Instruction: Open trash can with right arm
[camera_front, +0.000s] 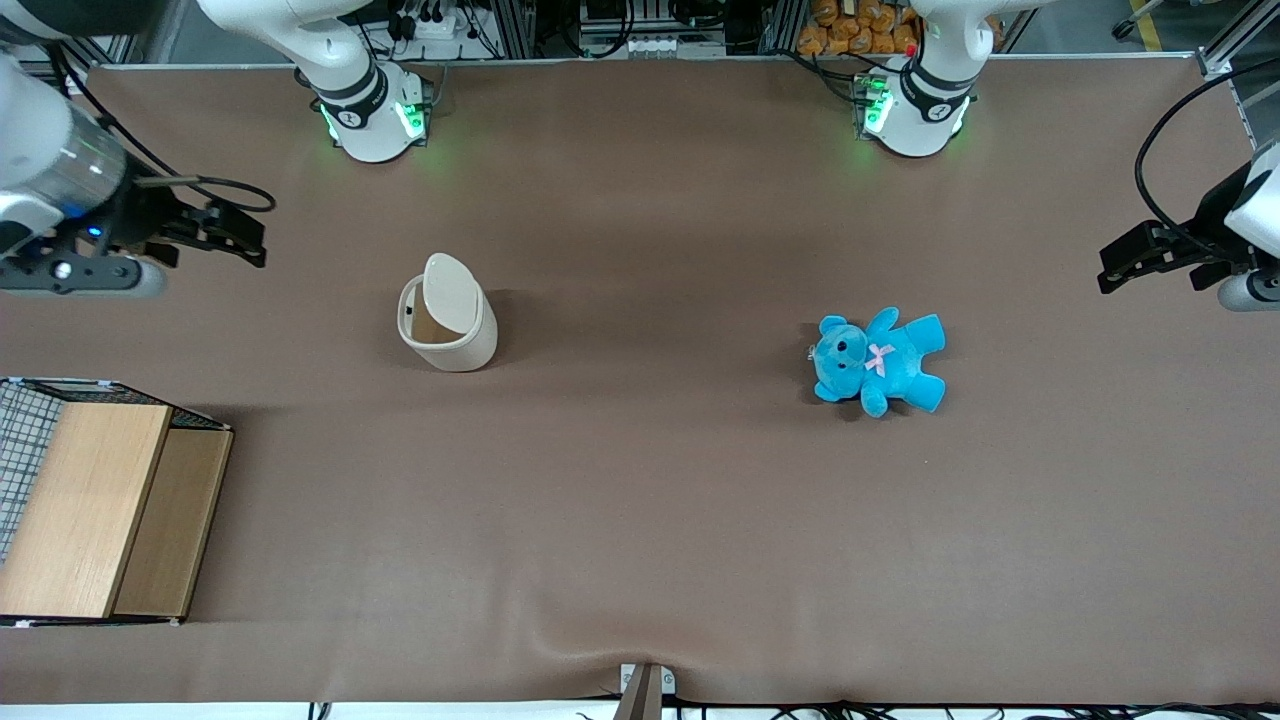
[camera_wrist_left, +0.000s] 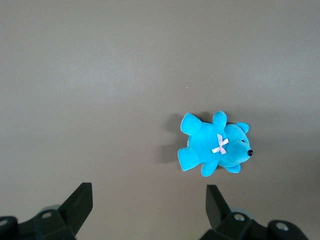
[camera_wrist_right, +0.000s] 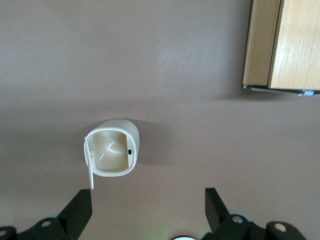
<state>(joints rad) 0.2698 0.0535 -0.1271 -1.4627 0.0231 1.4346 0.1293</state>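
Observation:
The cream-white trash can (camera_front: 447, 335) stands upright on the brown table. Its flat lid (camera_front: 452, 288) is swung up on its hinge, and the brownish inside shows. In the right wrist view the trash can (camera_wrist_right: 112, 147) shows its open mouth, with the lid (camera_wrist_right: 89, 167) standing on edge at its rim. My right arm's gripper (camera_front: 252, 236) hangs above the table toward the working arm's end, a little farther from the front camera than the can and well apart from it. The gripper (camera_wrist_right: 146, 210) is open and empty, fingers (camera_wrist_right: 77, 210) spread wide.
A blue teddy (camera_front: 878, 360) lies toward the parked arm's end of the table. A light wooden box with wire mesh (camera_front: 100, 500) sits at the working arm's end, nearer the front camera; it also shows in the right wrist view (camera_wrist_right: 282, 45). The right arm's base (camera_front: 375, 115) stands at the table's back edge.

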